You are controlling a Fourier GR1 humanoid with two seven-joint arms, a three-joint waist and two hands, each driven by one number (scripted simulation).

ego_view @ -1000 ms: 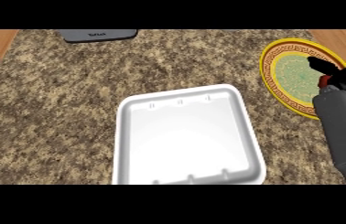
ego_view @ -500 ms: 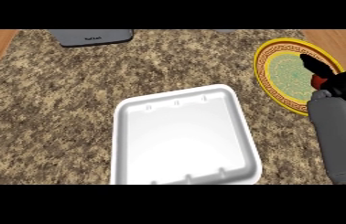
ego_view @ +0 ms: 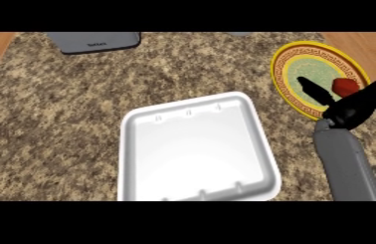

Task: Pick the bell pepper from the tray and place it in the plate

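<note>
The white tray lies in the middle of the speckled bench with nothing in it. Up and to the right of the tray, apart from it, sits the yellow-rimmed plate. The right hand comes in from the right of the tray on its grey forearm and lies over the plate's right half. The red bell pepper shows over the right edge of the plate's green centre, tucked against the upper side of the hand and touching it. Whether the hand is clamped on the pepper or apart cannot be told. A dark grey slab lies beyond the tray's far left corner.
</note>
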